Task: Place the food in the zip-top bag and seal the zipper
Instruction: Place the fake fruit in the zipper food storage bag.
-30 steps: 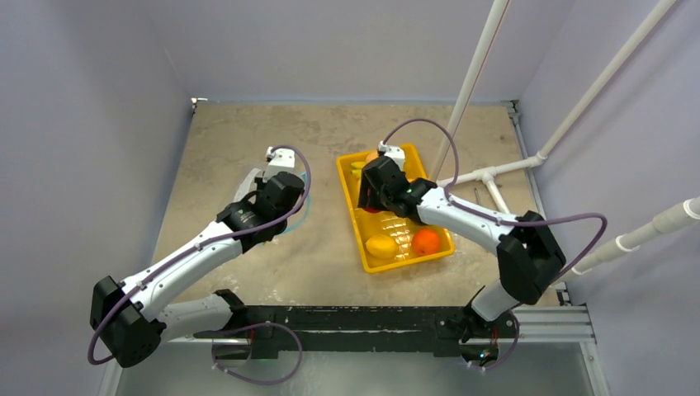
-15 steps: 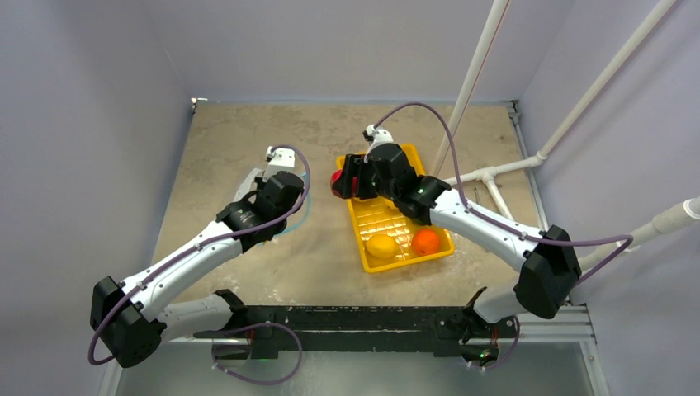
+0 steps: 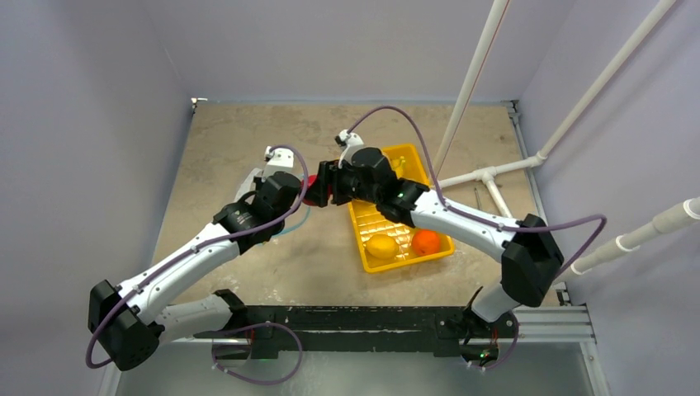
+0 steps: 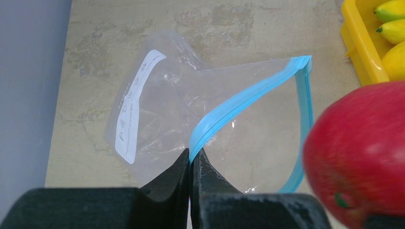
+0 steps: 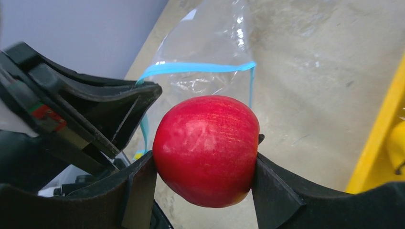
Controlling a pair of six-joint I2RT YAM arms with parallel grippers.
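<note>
- Right claw (image 5: 205, 160) pinches the red apple (image 5: 206, 150), a finger on each side.
- Left claw (image 4: 191, 164) is pressed together on the zipper (image 4: 248, 93). It lifts one lip of the zip-top bag (image 4: 153, 109) off the desk (image 4: 239, 28), so the mouth gapes.
- Key relation: the mouth lies just ahead of the right claw, past the apple and lower. The zipper's long axis runs across the approach.
- Left claw sits close beside the apple, so I'd expect a collision risk on the way in.
- Likely next: forward and down through the mouth, then release.
- Lemon (image 3: 381, 245) and orange (image 3: 426, 242) wait in the yellow tray (image 5: 382, 143), behind the right claw.
</note>
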